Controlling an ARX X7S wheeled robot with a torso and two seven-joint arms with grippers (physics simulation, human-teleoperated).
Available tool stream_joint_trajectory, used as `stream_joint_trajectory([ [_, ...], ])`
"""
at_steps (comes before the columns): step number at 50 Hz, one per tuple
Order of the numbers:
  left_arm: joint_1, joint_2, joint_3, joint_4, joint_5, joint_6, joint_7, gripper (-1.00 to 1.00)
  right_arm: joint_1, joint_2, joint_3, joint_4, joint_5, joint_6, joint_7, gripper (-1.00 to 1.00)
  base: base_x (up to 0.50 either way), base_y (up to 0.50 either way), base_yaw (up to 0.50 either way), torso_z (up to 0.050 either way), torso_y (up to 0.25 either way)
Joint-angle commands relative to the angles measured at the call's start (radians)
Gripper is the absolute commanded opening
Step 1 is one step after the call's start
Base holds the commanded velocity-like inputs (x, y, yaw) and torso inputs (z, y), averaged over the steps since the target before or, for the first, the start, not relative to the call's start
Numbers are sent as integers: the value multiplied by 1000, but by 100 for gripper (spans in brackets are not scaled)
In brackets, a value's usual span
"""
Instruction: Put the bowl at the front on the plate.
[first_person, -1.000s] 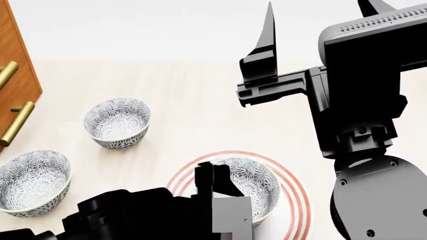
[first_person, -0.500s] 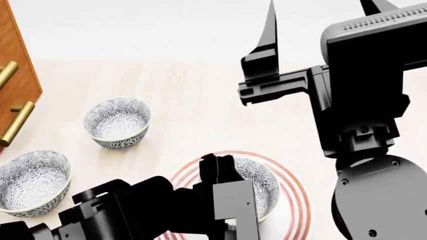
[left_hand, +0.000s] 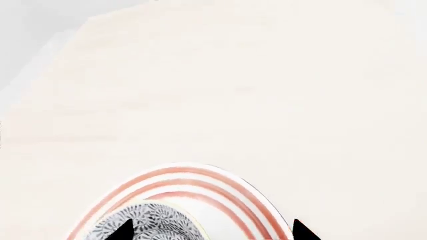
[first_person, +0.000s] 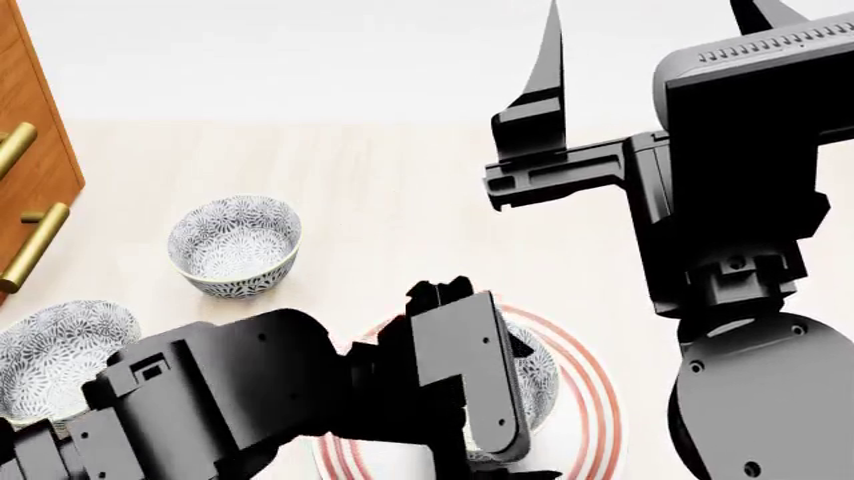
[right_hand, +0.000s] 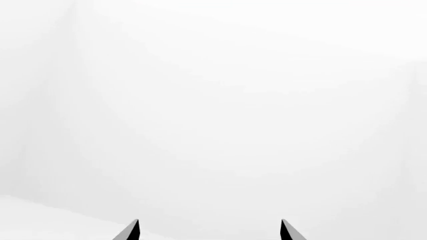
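Since a second ago the left arm (first_person: 227, 400) has risen over the plate (first_person: 587, 400), hiding most of the bowl (first_person: 534, 375) in the head view. The left wrist view shows the left gripper (left_hand: 212, 232), its two tips spread wide with one over the bowl's (left_hand: 150, 220) grey-blue flowered rim, the bowl sitting upright inside the red rings of the plate (left_hand: 200, 180). Two like bowls (first_person: 234, 243) (first_person: 60, 355) stand at 9 and 10 o'clock of the plate, while the right gripper (first_person: 647, 60) points up at 12, fingers wide apart and empty.
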Motion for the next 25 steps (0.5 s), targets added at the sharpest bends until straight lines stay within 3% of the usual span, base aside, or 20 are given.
stream_joint_trajectory([
  [1, -16, -24, -66, 38, -69, -20, -18, 100, -4, 0, 1, 0, 1, -3, 4, 100, 0, 0, 0, 0, 0],
  [25, -22, -61, -180, 16, -163, -4, -53, 100, 2, 0, -13, 7, -2, -17, 1, 100, 0, 0, 0, 0, 0],
])
